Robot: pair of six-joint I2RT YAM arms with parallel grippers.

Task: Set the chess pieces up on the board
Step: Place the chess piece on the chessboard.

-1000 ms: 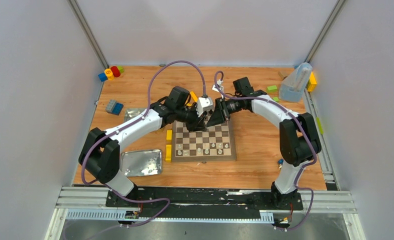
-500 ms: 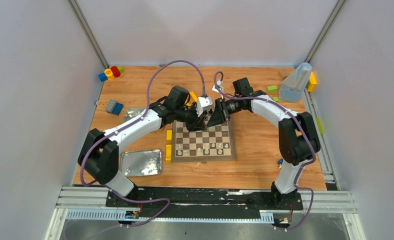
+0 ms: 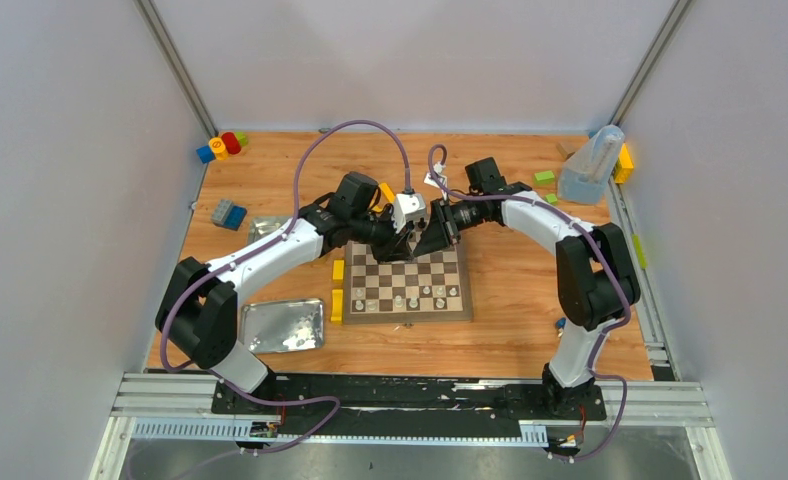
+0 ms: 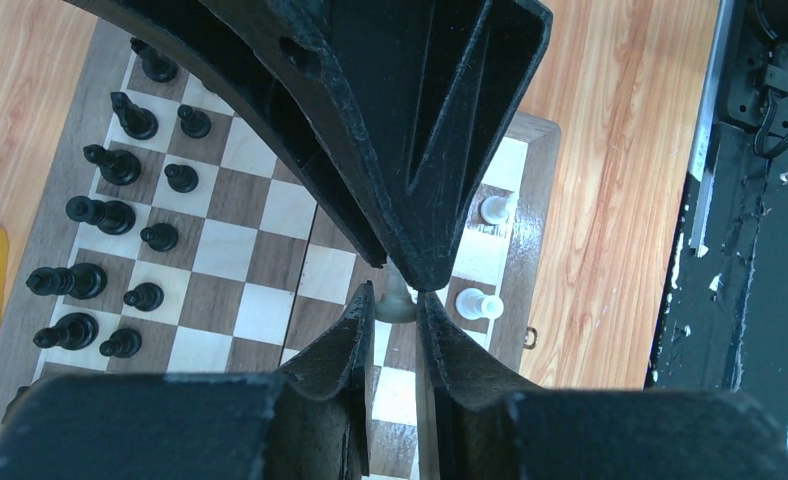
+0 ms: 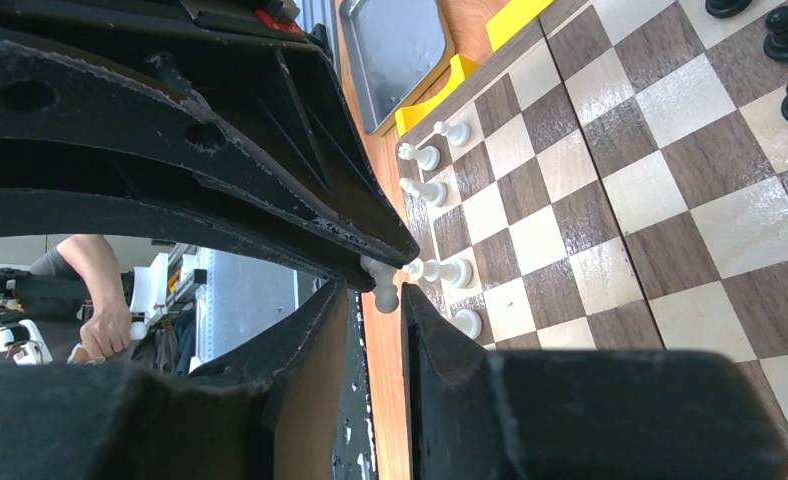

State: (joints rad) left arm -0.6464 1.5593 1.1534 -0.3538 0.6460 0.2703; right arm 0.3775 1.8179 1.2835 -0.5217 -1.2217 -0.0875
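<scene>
Over the middle of the board [image 3: 410,316] on the counter [image 3: 515,300], the left hand [image 4: 395,300] pinches a pale pawn [image 4: 398,310] by its base, while the right hand [image 5: 373,300] sits narrowly round its head, grip there unclear.

Both arms — left arm [image 3: 270,250], right arm [image 3: 542,220] — have glossy white shells on the long links and bulky black housings at the joints. A lilac cable [image 3: 355,125] trails along each, arching across the upper middle of the frame. The left end effector [image 4: 391,305] has matte black fingers [image 4: 340,350], scuffed and tapering.
</scene>
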